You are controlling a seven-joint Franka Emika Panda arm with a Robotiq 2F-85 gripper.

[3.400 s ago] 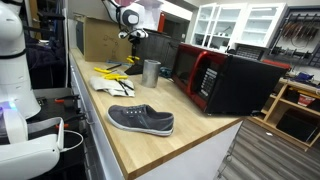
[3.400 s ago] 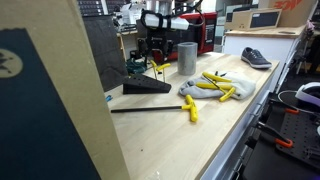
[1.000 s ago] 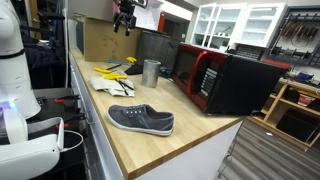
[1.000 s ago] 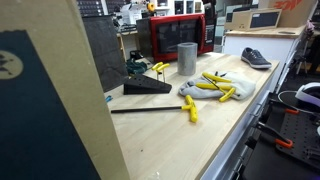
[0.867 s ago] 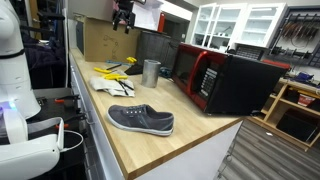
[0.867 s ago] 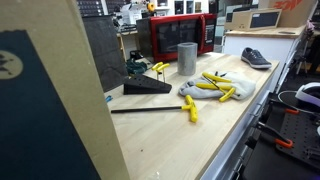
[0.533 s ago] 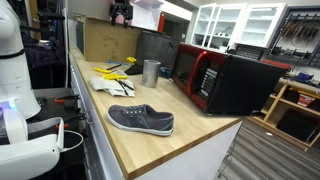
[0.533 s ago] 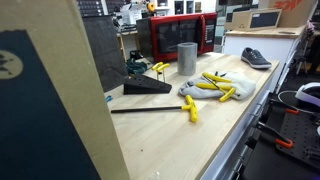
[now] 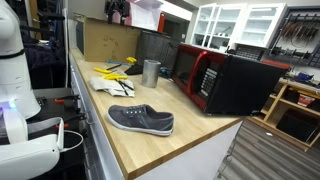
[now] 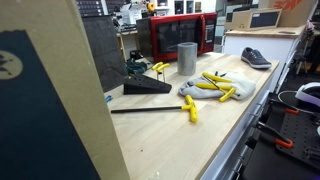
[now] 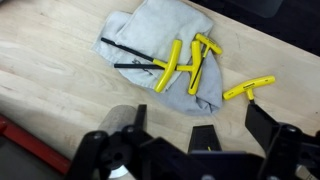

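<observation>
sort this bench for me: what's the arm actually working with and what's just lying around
Nothing in hand; what lies under the gripper:
- yellow T-handle tools
- grey cloth beneath them
- metal cup

Lying about:
- grey shoe
- red-doored microwave
- cardboard box
- black wedge

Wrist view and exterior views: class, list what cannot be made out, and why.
Grey metal cup: wrist view, top mostly hidden by the black pincer.
Grey lace-up sneaker: exterior view 2, too small for detail.
</observation>
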